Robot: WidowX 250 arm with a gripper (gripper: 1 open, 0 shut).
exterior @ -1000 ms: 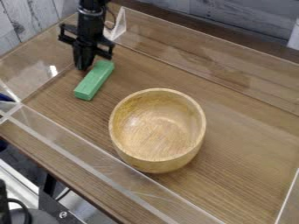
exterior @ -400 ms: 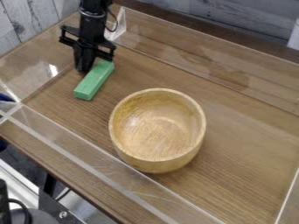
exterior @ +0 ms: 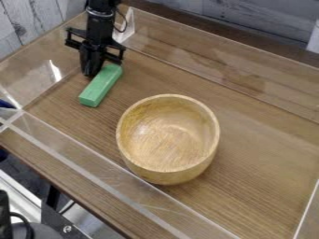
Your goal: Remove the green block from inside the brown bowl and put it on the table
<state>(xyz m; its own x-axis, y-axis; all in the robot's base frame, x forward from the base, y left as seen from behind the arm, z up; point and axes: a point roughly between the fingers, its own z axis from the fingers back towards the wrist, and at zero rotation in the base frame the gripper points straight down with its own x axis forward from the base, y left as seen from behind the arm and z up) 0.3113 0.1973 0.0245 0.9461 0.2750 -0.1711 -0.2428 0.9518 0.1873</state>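
Acrylic wall (exterior: 37,58): low clear panel along the left and near edges of the table, with a taped or metal corner at the near left.
Gripper (exterior: 95,67): black, hanging almost straight down at the upper left of the view, tips down at the far end of the block. From this angle the fingers read as one dark mass; I cannot tell whether they are spread, pressed together, or pinching the block.
Arm above gripper: a black bracket sticks out to either side, and a white part shows behind it on the right.
Block (exterior: 100,86): bright green flat bar, lying flat on the table, outside the bowl. Its long side runs from near left to far right. Its far end is under or right at the gripper tips; whether they touch cannot be told.
Table (exterior: 249,93): brown wood-grain top, with bands of glare across the far part.
Bowl (exterior: 169,137): round, light-brown wood with a thick rim and visible grain, upright near the middle of the table. It sits to the right of the block and nearer the camera, apart from it. Inside shows only bare wood.
Background: pale planks at the top left, a dark strip beyond the far wall.
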